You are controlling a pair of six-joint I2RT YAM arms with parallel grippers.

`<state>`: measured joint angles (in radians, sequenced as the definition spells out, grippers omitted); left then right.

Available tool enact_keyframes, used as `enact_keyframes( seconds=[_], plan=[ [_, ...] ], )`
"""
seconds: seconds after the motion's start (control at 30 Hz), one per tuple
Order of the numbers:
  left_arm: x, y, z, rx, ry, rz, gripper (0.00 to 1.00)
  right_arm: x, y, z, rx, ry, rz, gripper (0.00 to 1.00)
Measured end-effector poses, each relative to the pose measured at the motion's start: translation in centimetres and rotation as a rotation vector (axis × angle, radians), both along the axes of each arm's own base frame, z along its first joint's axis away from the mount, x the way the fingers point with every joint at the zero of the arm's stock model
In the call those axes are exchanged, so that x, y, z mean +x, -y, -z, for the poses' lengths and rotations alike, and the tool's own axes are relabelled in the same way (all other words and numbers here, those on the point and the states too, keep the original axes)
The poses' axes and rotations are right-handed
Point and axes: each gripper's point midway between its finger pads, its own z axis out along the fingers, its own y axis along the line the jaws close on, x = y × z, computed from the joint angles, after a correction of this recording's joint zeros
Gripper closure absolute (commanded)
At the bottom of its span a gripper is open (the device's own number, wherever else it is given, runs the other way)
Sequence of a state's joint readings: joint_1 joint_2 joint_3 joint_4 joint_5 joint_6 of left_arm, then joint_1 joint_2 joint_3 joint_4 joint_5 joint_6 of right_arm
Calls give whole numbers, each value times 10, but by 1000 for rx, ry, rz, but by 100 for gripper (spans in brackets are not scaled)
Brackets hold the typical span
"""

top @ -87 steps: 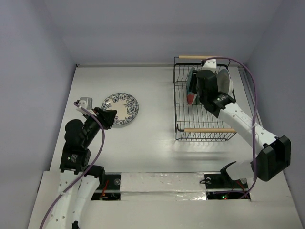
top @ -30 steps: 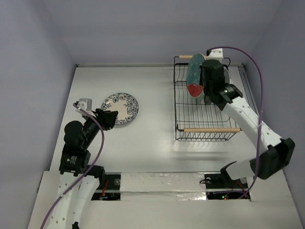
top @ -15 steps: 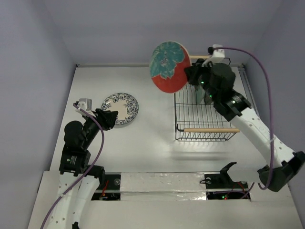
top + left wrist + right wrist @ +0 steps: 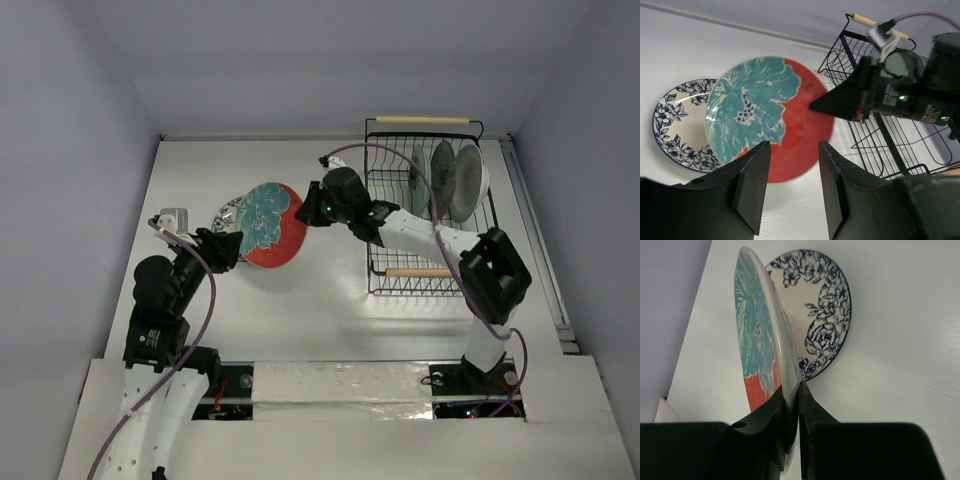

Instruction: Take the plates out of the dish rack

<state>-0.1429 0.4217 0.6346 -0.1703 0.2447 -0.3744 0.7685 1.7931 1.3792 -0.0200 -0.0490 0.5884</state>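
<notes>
My right gripper (image 4: 312, 205) is shut on the rim of the red and teal plate (image 4: 270, 225) and holds it tilted above the white and blue floral plate (image 4: 229, 212), which lies flat on the table. The right wrist view shows the held plate (image 4: 757, 335) edge-on over the floral plate (image 4: 827, 325). My left gripper (image 4: 232, 248) is open and empty just left of both plates; its view shows the red plate (image 4: 770, 117) and the floral plate (image 4: 680, 120). The black wire dish rack (image 4: 425, 265) at the right holds three upright plates (image 4: 455, 180).
The rack has two wooden bar handles, far (image 4: 422, 120) and near (image 4: 415, 272). The right forearm (image 4: 420, 230) reaches across the rack's left edge. Walls close in the table on the left, back and right.
My right arm lifted the red and teal plate out of the rack and swung it left and down, to above the floral plate. The left arm has stayed still.
</notes>
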Motion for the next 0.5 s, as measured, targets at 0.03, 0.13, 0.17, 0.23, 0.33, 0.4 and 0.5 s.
enact_keyframes(
  seconds=[0.03,0.13,0.17,0.23,0.33,0.4,0.5],
  plan=[
    [0,0,0,0,0,-2,60,0,-5,9,9,-27,-3,100],
    [0,0,0,0,0,-3,60,6,-19,29,36,-82,8,100],
    [0,0,0,-1,0,-3,60,9,-22,33,43,-93,15,100],
    [0,0,0,-1,0,-3,60,15,-28,41,56,-110,31,100],
    [0,0,0,-1,0,-2,60,22,-33,52,65,-131,56,100],
    [0,0,0,-1,0,-2,60,28,-39,58,74,-141,66,100],
    [0,0,0,-1,0,-2,60,36,-46,72,88,-165,83,98]
  ],
)
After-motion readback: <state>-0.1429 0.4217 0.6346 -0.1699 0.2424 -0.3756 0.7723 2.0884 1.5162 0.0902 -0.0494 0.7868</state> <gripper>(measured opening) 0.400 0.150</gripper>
